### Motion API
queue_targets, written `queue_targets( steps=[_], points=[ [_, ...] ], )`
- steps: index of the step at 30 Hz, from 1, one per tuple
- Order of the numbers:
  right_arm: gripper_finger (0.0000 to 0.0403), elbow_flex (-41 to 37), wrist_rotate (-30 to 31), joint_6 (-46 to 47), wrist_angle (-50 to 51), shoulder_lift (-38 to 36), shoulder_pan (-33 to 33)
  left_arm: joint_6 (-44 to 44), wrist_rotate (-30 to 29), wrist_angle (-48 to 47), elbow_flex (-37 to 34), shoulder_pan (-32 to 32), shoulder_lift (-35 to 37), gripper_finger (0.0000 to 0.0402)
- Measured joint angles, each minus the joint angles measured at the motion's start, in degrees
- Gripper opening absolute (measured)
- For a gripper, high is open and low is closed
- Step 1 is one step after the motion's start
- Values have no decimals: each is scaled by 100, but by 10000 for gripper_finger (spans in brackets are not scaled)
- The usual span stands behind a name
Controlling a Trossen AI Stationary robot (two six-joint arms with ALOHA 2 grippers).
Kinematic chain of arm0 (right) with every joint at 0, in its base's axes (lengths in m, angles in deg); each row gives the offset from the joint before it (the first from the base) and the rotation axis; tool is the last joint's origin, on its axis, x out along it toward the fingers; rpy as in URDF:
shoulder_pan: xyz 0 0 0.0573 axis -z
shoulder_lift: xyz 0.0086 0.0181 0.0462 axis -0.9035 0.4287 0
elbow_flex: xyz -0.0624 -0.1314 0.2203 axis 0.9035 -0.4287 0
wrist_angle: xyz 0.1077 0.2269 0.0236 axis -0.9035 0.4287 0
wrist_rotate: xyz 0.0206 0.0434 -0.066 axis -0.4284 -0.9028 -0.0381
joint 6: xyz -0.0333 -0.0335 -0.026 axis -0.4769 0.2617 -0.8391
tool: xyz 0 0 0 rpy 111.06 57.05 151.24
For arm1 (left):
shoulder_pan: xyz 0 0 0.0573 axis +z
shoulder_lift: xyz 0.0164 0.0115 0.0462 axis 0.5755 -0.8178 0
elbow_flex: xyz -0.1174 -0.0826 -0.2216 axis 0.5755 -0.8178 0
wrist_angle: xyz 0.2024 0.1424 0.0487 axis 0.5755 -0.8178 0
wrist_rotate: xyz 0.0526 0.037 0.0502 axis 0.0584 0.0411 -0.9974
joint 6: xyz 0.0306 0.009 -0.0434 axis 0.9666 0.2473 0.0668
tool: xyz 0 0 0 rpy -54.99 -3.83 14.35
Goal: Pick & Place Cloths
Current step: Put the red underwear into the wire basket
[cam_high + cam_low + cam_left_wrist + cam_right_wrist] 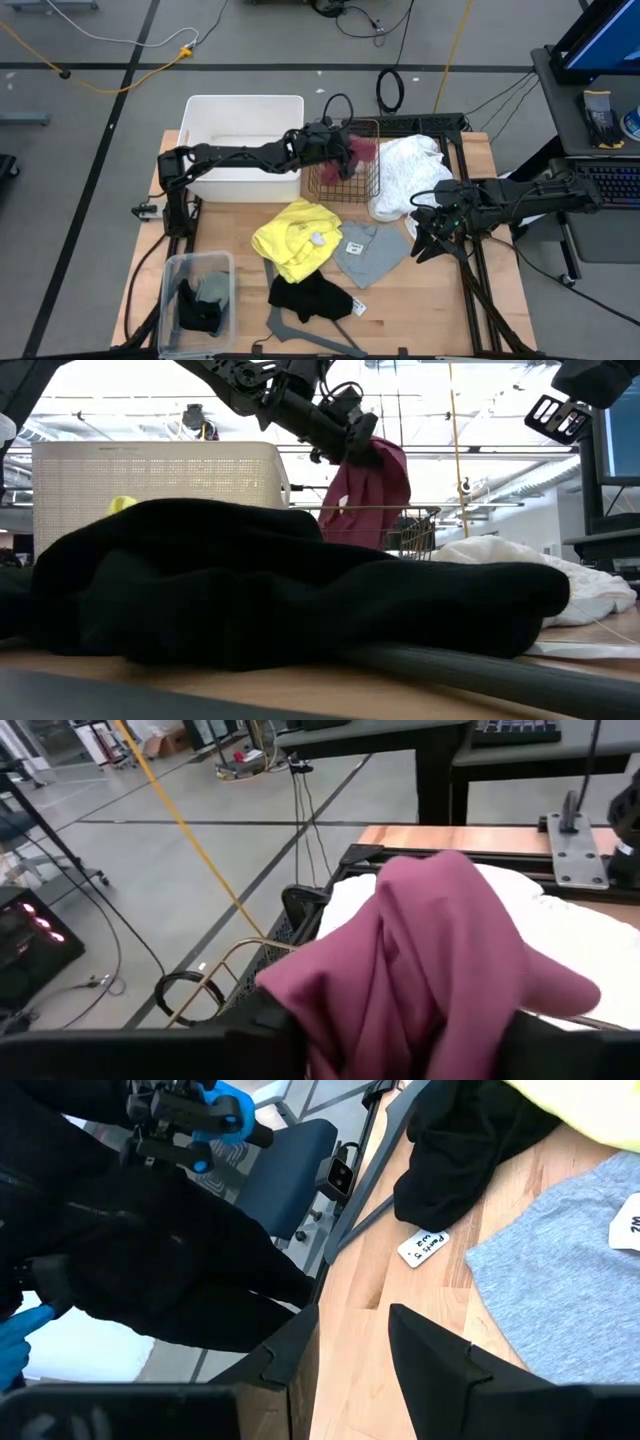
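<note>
maroon cloth [368,490] gripped in left jaws over wire basket [343,172]; right jaws open; tag [423,1247] writing readable.

lab/workshop | taped concrete floor [100,40] | floor cables [120,45] | monitor [605,35]

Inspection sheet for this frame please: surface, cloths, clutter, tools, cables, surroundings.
Surface: wooden table, bare at the near right.
Job's things: maroon cloth held over wire basket; white cloth, yellow cloth, grey-blue cloth, black cloth on the table; green cloth in clear bin.
Clutter: grey hanger, white tub.
Grippers: left tool shut on the maroon cloth; right tool open, empty.
Cables: yellow cable and black coil on the floor.
Surroundings: desk with keyboard.
</note>
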Motion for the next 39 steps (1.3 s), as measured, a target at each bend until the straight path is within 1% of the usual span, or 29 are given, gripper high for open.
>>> queue_targets(
  steps=[4,8,14,21,23,27,30,34,39],
  points=[
    [114,0,-1,43,0,0,-1,11,-25,94,0,10,0,175],
    [114,0,-23,223,0,0,-1,-136,184,19,0,14,4,189],
    [114,0,-26,319,2,0,-1,-378,213,-346,0,0,4,191],
    [114,0,-42,313,1,0,-1,-439,347,-409,2,-78,4,191],
    [114,0,-42,310,2,0,0,-441,352,-819,129,-88,7,191],
    [114,0,-42,284,0,0,1,-278,257,-1977,632,-109,8,196],
    [114,2,-42,186,0,0,-1,-189,210,-2492,911,-114,11,206],
    [114,2,-31,133,-4,0,1,-175,210,-2712,1182,-98,17,224],
    [114,2,-29,138,-20,0,-1,-138,210,-2864,1277,-98,17,247]
  ],
)
